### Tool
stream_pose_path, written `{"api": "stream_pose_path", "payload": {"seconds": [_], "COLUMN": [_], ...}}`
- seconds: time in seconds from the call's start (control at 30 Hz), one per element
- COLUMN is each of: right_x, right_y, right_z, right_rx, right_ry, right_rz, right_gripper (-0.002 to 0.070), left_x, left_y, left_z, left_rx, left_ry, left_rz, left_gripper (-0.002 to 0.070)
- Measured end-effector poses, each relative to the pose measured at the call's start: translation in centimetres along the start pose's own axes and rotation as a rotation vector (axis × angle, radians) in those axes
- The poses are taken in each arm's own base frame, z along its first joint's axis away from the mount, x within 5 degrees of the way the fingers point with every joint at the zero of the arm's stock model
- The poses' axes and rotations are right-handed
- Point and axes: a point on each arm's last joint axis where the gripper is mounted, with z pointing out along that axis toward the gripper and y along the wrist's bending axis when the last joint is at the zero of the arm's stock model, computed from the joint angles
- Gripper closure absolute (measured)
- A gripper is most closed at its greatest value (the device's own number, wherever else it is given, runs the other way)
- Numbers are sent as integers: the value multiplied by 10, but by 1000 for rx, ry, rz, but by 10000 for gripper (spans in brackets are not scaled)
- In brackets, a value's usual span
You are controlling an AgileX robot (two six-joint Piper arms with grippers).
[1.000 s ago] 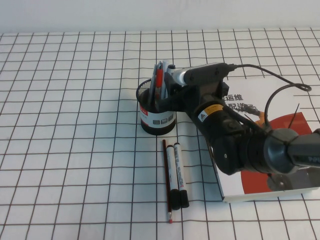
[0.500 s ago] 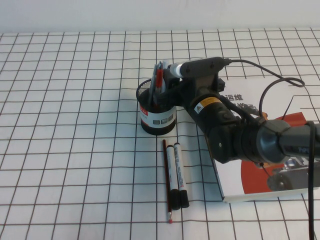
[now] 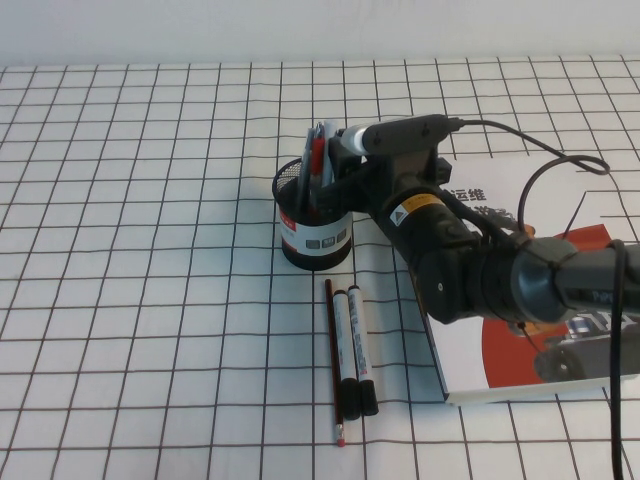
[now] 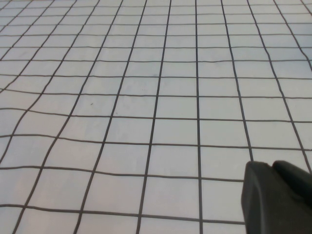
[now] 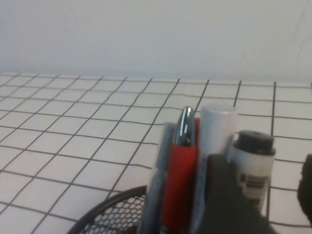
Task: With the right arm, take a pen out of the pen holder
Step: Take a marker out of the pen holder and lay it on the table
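Note:
A black mesh pen holder (image 3: 314,232) stands mid-table with a red pen (image 3: 318,158) and grey pens sticking up. My right gripper (image 3: 337,178) has come in from the right at the level of the pen tops. In the right wrist view the holder's rim (image 5: 113,213) is low, the red pen (image 5: 179,178) and a white marker (image 5: 218,127) stand beside it, and a black-capped marker (image 5: 251,155) stands between the fingers of my right gripper (image 5: 263,171), which is open, with a gap on one side. My left gripper (image 4: 279,196) hangs over bare grid cloth, fingers together.
Two black-and-white markers (image 3: 357,345) and a dark red pencil (image 3: 333,362) lie side by side in front of the holder. A red and white book (image 3: 515,372) lies under my right arm. Grid cloth covers the table.
The right arm has edged a little toward the holder and its jaws have narrowed slightly around the black-capped marker. In the last half second almost nothing moved.

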Motion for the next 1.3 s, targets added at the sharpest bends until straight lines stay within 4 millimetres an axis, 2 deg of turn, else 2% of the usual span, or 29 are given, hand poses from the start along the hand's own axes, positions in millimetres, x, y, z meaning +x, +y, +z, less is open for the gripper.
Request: {"api": "stream_pose_path", "payload": {"seconds": [0.5,0.6,0.83,1.2,1.3], "right_x": [6,6,5,4,-4], "right_y": [1,1,1,0,2], "right_z": [8,8,9,9,6], "right_rx": [-4,-4,-5,-4,-12], "right_ry": [42,42,35,36,52], "right_rz": [3,3,7,10,15], "right_gripper": [386,415,549,549,549], "left_x": [0,0,0,0,0], "left_y": [0,0,0,0,0], "left_z": [0,0,0,0,0], "left_rx": [0,0,0,0,0], "left_ry": [0,0,0,0,0], "left_rz": [0,0,0,0,0], "left_gripper": [678,678,678,678,678]}}
